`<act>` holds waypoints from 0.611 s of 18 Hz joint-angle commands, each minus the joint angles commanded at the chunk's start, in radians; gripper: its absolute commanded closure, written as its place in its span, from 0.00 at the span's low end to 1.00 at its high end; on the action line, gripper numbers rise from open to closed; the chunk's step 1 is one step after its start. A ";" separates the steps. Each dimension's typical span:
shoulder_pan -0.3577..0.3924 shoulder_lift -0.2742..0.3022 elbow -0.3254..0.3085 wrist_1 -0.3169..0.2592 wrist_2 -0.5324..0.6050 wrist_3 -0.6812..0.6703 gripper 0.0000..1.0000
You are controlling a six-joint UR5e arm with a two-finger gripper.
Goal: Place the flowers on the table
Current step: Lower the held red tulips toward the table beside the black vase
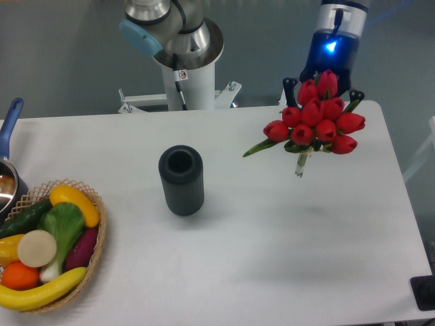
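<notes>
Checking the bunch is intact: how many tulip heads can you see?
10 on the flowers, held above the table by the gripper: two on top, three across the middle, five along the bottom. More may be hidden behind.

Behind my workspace I see a dull grey-blue floor [61, 61], evenly lit, with a faint blue glow at the upper right. A white metal base frame [178, 100] sits there. 1 small black object [425, 292] shows at the lower right edge.
</notes>
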 joint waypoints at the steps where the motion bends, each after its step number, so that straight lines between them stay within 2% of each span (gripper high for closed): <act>1: -0.012 -0.002 -0.002 0.000 0.052 0.002 0.61; 5: -0.052 -0.026 -0.015 -0.005 0.279 0.070 0.61; 11: -0.055 -0.121 -0.012 -0.005 0.453 0.138 0.61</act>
